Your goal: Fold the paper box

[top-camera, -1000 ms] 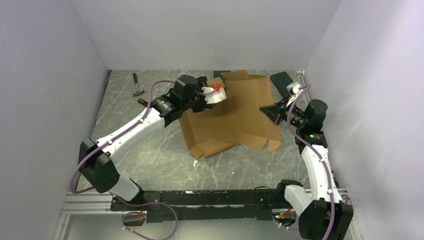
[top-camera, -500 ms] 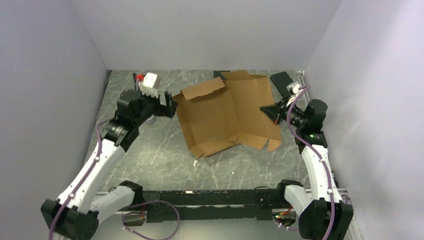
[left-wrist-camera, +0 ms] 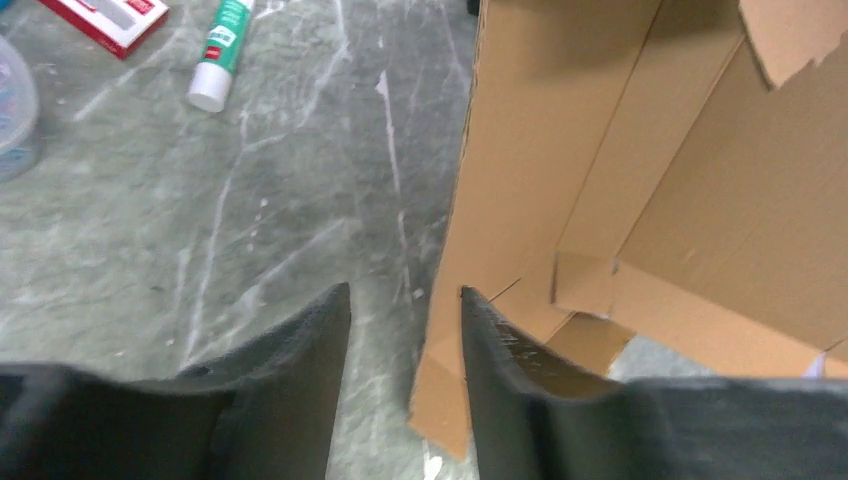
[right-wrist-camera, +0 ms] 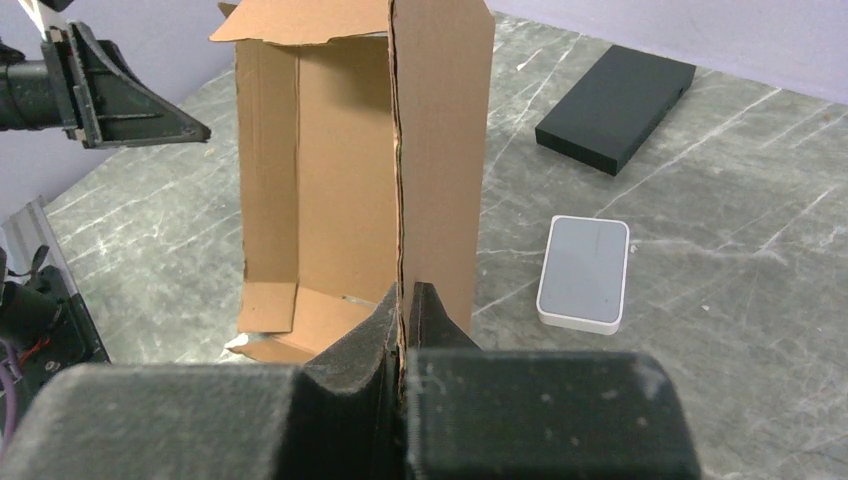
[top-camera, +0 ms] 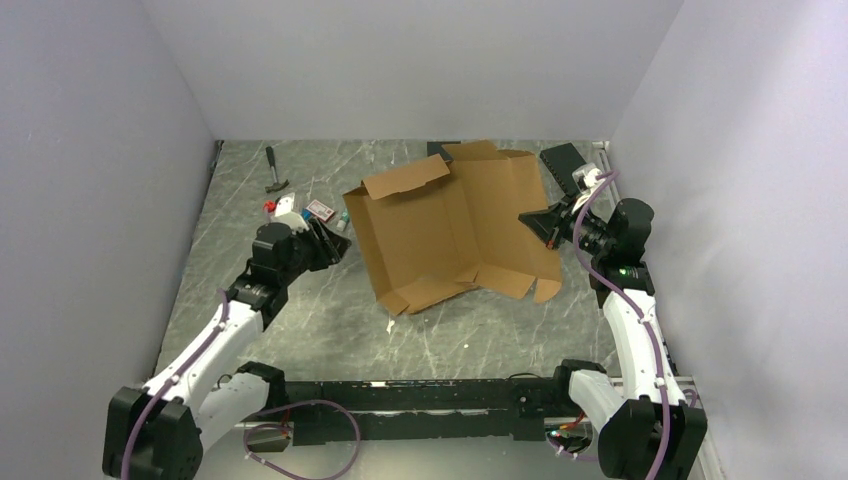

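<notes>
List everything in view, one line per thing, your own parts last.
box: one, brown, mid-table, part folded
slab: two, black, far edge; one behind the box, one far right
case: one, white, beside the box near a slab
hammer: one, dark, far left
pack: one, red and white, left of the box
glue stick: one, white and green, beside the pack
tub: one, translucent, mostly out of frame
scrap: one, white, by the box's near corner
table: one, grey marble
left pincer: one, black, open, left of the box
right pincer: one, black, shut on the box's right edge
</notes>
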Available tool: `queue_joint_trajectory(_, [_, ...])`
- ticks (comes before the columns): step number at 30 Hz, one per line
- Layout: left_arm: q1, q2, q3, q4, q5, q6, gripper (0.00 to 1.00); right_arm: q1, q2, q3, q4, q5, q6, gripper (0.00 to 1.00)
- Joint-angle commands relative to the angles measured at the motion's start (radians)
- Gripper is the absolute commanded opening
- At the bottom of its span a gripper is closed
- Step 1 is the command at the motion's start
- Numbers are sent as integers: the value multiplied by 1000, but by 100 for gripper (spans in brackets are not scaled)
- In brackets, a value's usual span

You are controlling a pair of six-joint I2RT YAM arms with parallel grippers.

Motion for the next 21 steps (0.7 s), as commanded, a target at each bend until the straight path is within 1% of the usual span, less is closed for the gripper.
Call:
queue_joint_trajectory(1, [18,59,19,194,78,-90,37,4,3,27,18,-16,-18,0])
queue_joint_trajectory(2, [20,71,19,202,79,-94,30,4,2,27,18,-17,-18,0])
queue_joint_trajectory(3, [23,76,19,207,76,-93,25,5,2,27,20,-17,-16,0])
queue_joint_trajectory(6, [30,81,16,198,34,-82,16,8,2,27,19,-18,-16,0])
queue_joint_trajectory(8, [35,99,19,208,26,-73,15,13,5,27,20,-18,-17,0])
queue_joint_trajectory(10, [38,137,32,228,51,-68,14,16,8,27,21,-20,-19,0])
queue_joint_trajectory(17, [39,285,108,317,198,-64,12,16,6,25,22,-22,-21,0])
queue_joint_trajectory(21, [39,331,139,358,273,-70,11,17,5,23,27,-31,-15,0])
